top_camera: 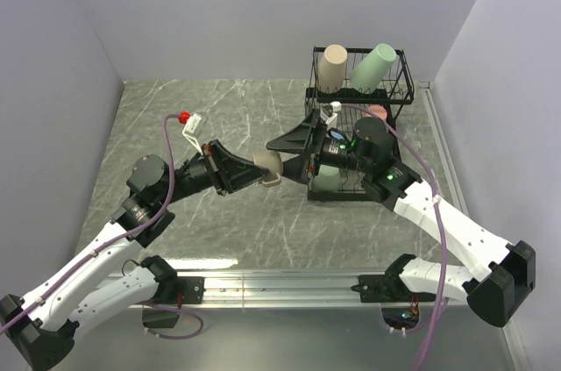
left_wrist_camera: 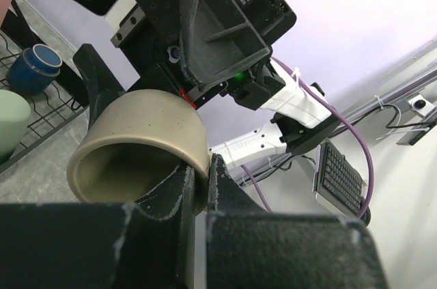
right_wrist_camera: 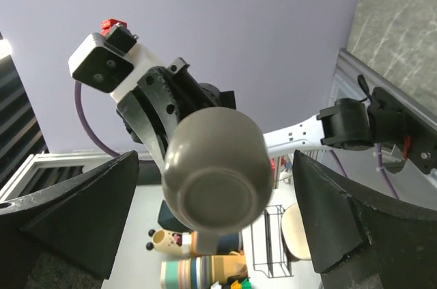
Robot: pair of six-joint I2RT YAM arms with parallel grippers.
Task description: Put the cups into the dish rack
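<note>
One olive-tan mug [top_camera: 268, 166], clamped in the left tool [top_camera: 252, 176], sits within the wide-apart right tool [top_camera: 286, 158].

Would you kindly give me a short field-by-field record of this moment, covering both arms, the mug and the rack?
left gripper: shut, fingers pinching the wall of the tan mug at its rim
tan mug: held sideways between the two arms, base facing the right gripper
right gripper: open, one finger on each side of the mug's base, no contact visible
dish rack: right rear of the table
upper tier: beige tumbler, pale green tumbler
lower tier: navy mug, among others
</note>
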